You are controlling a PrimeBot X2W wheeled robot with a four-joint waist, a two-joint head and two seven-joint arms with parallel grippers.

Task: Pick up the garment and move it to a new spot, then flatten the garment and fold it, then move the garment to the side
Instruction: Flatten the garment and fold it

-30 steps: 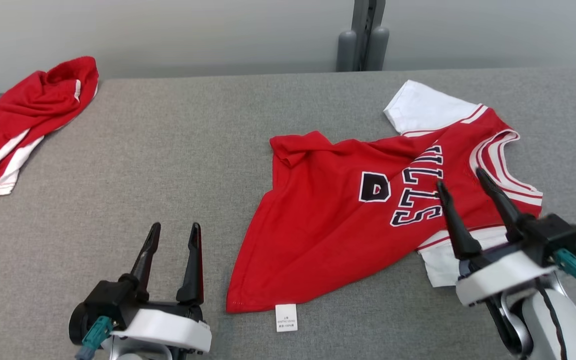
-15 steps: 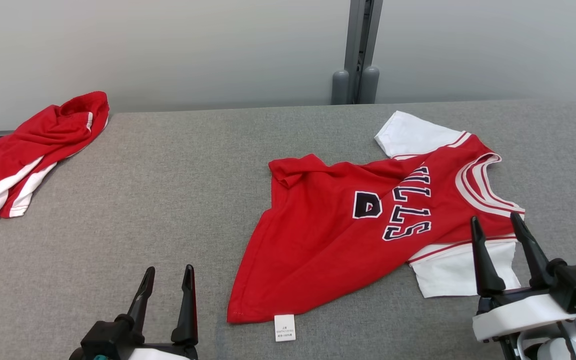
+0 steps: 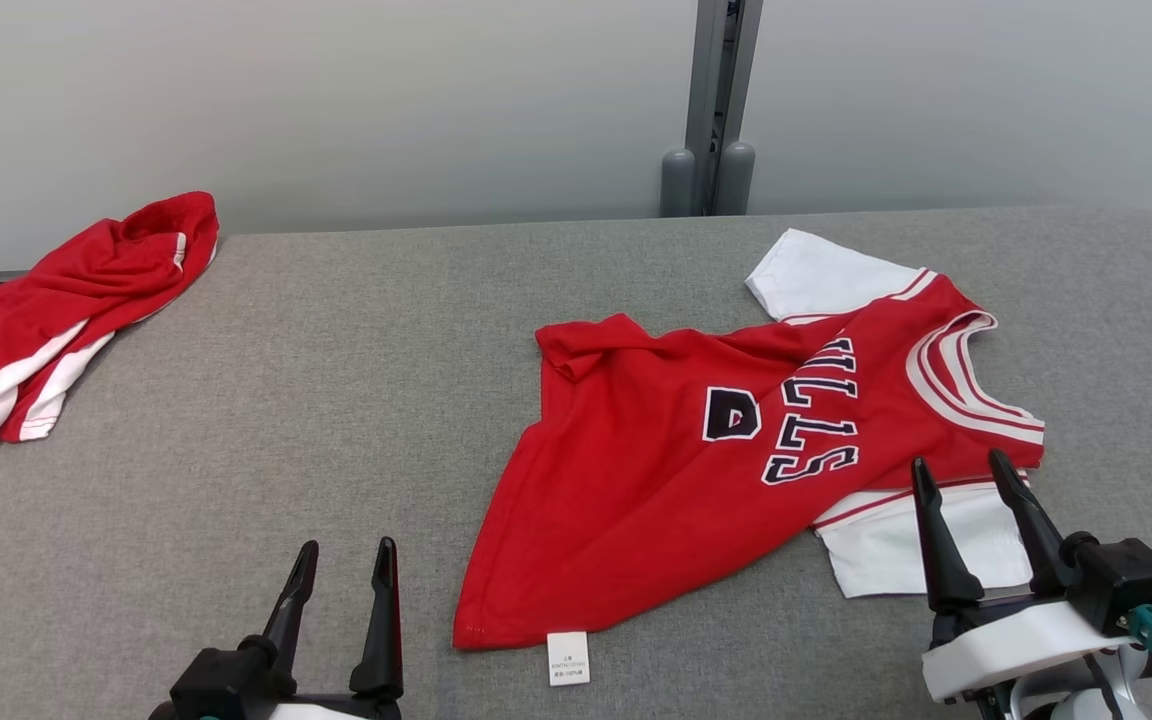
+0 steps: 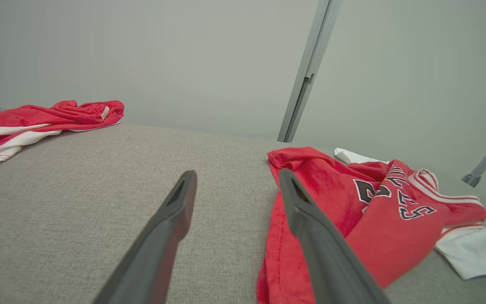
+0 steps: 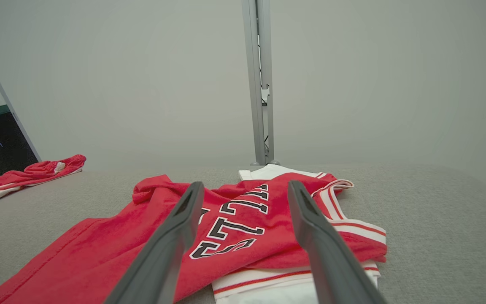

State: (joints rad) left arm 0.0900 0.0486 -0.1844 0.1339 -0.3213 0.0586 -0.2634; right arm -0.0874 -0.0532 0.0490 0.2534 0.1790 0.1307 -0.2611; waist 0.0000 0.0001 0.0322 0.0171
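head view: garment (image 3: 656, 500) rumpled center-right on the bench (image 3: 336, 400), left end effector (image 3: 347, 548) and right end effector (image 3: 958, 462) wide open, empty. left wrist view: garment lower right. right wrist view: garment dead ahead. flattening, folding not done yet imo.

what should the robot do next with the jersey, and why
Probably reach the left gripper to the folded-over hem corner of the red jersey and pull it flat. The jersey lies spread on the grey table, but that corner is bunched, and both grippers are open and empty, the right gripper hovering by the near white sleeve.
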